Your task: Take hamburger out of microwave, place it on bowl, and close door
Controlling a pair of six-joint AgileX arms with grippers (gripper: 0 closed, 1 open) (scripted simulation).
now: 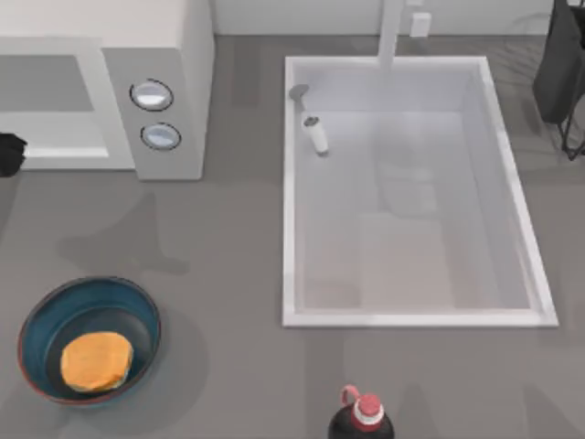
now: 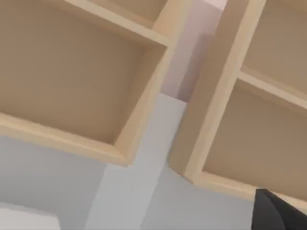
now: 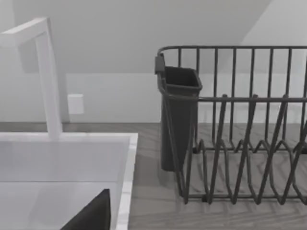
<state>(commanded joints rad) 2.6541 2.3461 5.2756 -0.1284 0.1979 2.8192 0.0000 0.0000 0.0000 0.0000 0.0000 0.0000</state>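
Hamburger [image 1: 96, 360]: lies inside the bowl [image 1: 41, 315], at the table's front left. Microwave [image 1: 183, 55]: back left, its two dials [image 1: 152, 94] facing the front. Sink [image 1: 291, 229]: centre-right, white. Bottle [image 1: 364, 419]: front edge, dark, red cap. Dish rack [image 3: 240, 143]: dark wire, beside the sink. Left gripper [image 1: 9, 154]: at the left edge by the microwave; finger state cannot be told.

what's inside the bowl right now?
The hamburger lies in the bowl, toward its near side. Dark blue bowl floor shows around it; the floor beneath the bun is covered.
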